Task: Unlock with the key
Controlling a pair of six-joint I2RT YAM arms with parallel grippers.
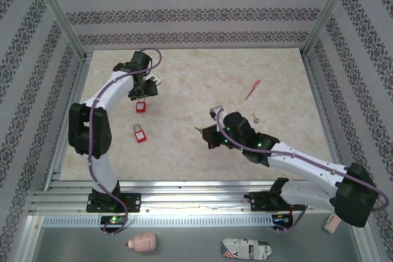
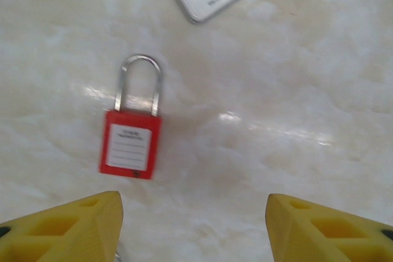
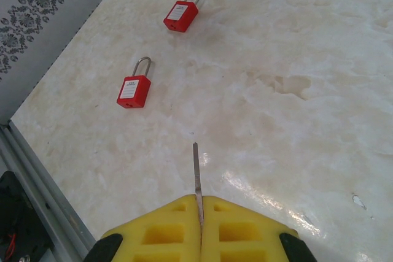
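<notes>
Right tool (image 3: 199, 204) grips the key (image 3: 196, 170); left tool (image 2: 193, 207) hangs open over a red padlock (image 2: 130, 148), which likely needs holding before insertion.

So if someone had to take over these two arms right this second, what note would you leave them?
Left claw: open, holding nothing; the far red padlock lies flat on the table just ahead of it.
Right claw: shut on the key, blade poking forward, apart from both locks.
Near red padlock: lying flat, untouched.
Done: key is in hand.
Left: steady a padlock, insert the key, turn it. Both shackles look closed.
</notes>
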